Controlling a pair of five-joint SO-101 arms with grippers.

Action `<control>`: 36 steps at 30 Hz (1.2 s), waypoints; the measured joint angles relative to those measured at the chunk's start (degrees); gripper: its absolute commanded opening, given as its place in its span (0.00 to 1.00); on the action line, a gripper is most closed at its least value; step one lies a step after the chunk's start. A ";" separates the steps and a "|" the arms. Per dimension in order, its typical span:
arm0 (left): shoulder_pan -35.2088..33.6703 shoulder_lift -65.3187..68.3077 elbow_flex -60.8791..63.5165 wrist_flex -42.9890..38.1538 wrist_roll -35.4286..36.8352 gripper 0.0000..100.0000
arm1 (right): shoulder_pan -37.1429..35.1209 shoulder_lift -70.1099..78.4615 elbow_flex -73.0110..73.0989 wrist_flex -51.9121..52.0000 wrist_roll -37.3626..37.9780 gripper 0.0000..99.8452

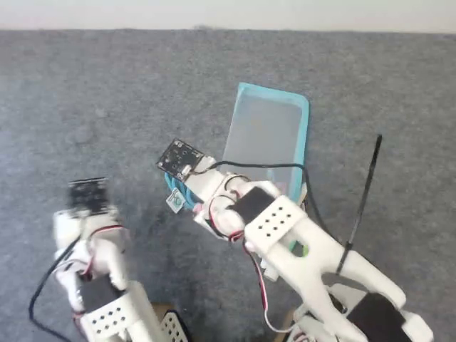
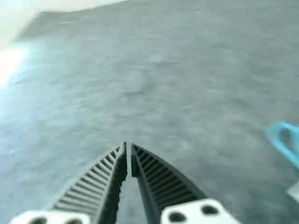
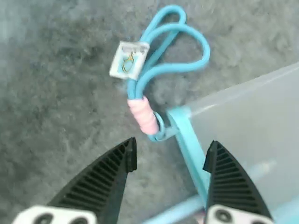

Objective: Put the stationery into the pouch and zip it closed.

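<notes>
Flat on the grey counter (image 1: 107, 85), toward its far middle: a translucent pouch (image 1: 265, 132) bound in teal. Poised low over the pouch's near corner, the right hand (image 3: 173, 143), black ribbed fingers (image 3: 110, 175) spread well apart, straddling the teal binding (image 3: 187, 140) just short of the pull cord (image 3: 138, 87). Off to the side and well apart from the pouch, the left hand (image 2: 128, 147), toothed fingers pressed together on nothing, low over bare counter.

Judged light and limp: thin frosted plastic walls, soft enough to buckle or to slide across the counter if tugged from one end (a case, perhaps, for pinning the far end while pulling). Smooth and probably slippery on the flat faces, firmer along the binding.

Best taken at the cord: a thin teal string in two loops, gathered through a short pink sleeve (image 3: 144, 116), with a small white square tag (image 3: 129, 59) lying against it. Sleeve likely the surest hold, being round, rubbery-looking and nearest the pouch corner, though small and liable to roll between ribbed fingers. Loops floppy, apt to slip from under a closing pinch; tag too slight to pull by.

Counter napped and fuzzy like carpet, offering some friction under the plastic. Contents of the pouch too hazy to make out through the frosted wall.
</notes>
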 measured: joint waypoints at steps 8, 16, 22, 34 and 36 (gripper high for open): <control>-7.56 0.00 0.00 -0.62 0.09 0.01 | -2.73 13.89 -6.42 -3.16 -22.33 0.24; -7.65 0.00 0.00 -0.62 0.09 0.01 | -6.33 17.41 -12.48 -3.69 -53.36 0.25; -7.65 0.00 0.00 -0.62 0.18 0.01 | -6.24 17.41 -12.66 -3.69 -59.08 0.24; -5.10 0.00 0.00 0.79 0.18 0.01 | -5.54 17.41 -12.66 -3.69 -59.34 0.24; -5.10 0.00 0.00 0.79 0.18 0.01 | -4.84 17.41 -12.66 -3.52 -56.35 0.24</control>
